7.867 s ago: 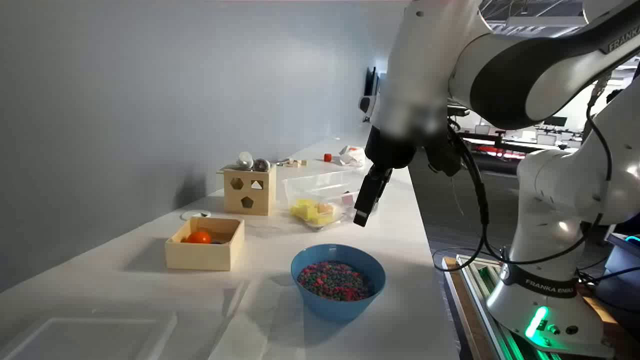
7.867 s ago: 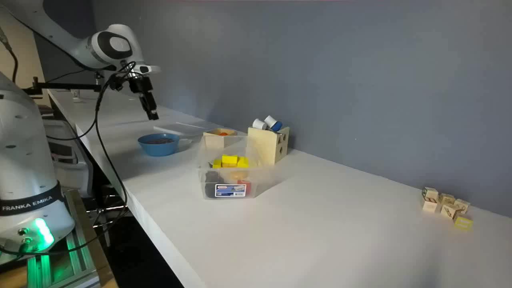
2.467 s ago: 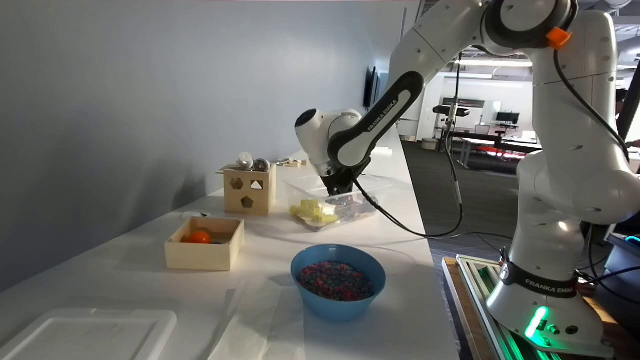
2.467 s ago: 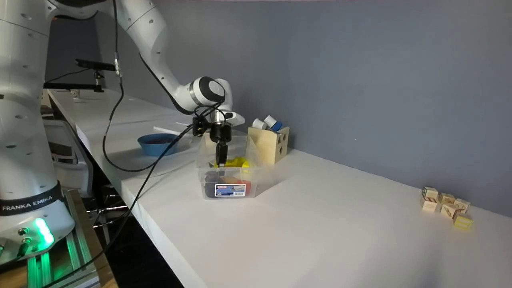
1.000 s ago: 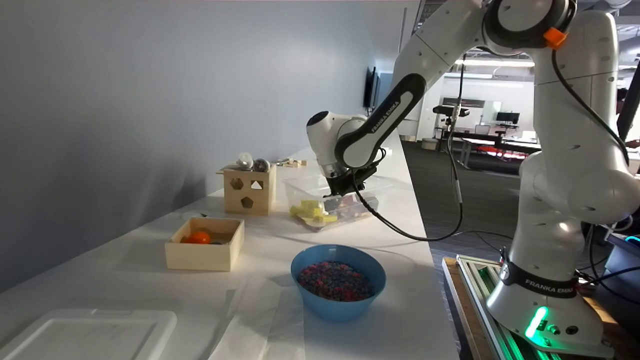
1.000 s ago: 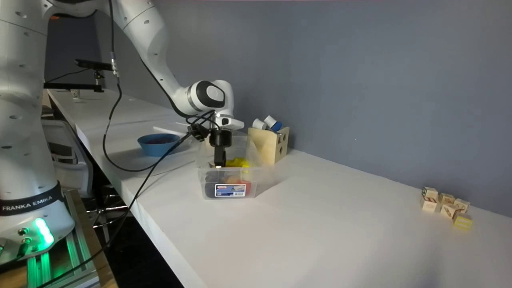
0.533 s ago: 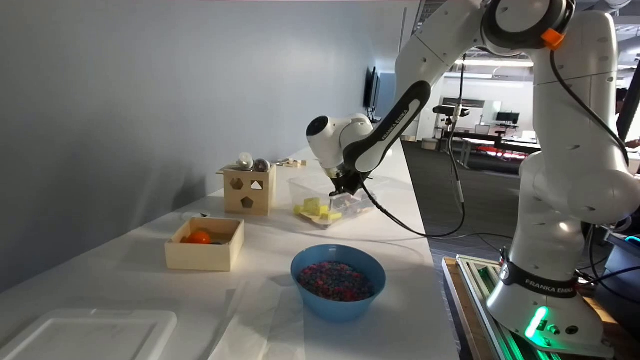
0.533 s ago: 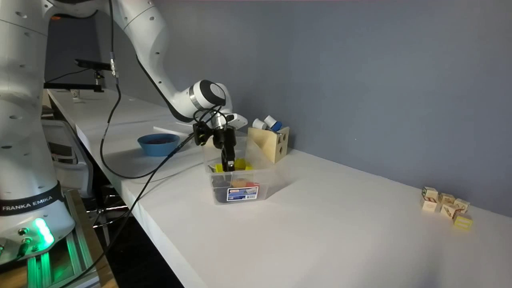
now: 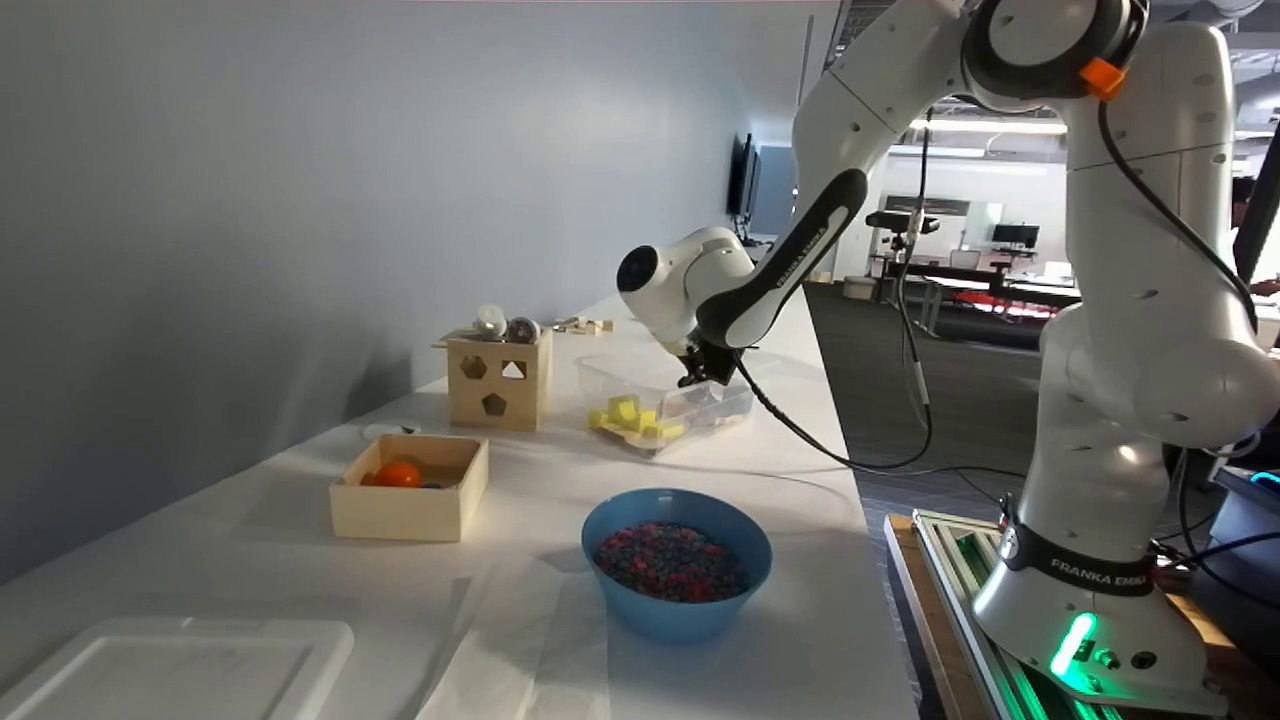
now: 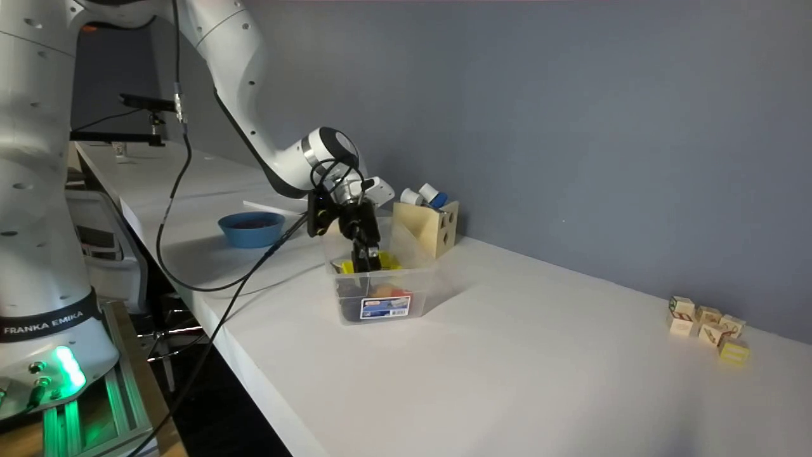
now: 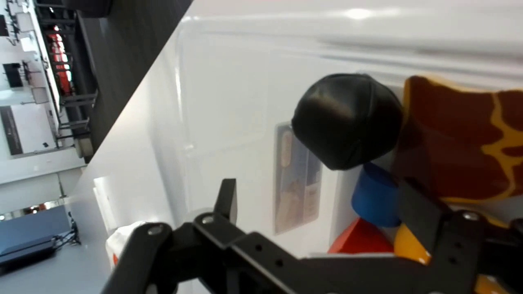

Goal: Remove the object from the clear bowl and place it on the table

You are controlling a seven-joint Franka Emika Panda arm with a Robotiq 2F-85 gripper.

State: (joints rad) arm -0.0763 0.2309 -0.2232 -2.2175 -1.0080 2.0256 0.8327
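Gripper [image 11: 318, 194] spread wide, unloaded, tilted over clear bin [image 11: 233, 106], presumably so it can straddle something inside. Black ball [image 11: 347, 120] lies ahead of it; target or not, unclear.

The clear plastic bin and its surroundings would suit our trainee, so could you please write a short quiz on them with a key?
1. True or false: the wrist view shows the pincer closed.
2. Where is the pincer: (a) at the blue bowl, (b) at the clear plastic bin, (c) at the open wooden box?
3. What shape is the lowest hole in the wooden shape sorter, seen in an exterior view?
Key: 1 false; 2 b; 3 pentagon.
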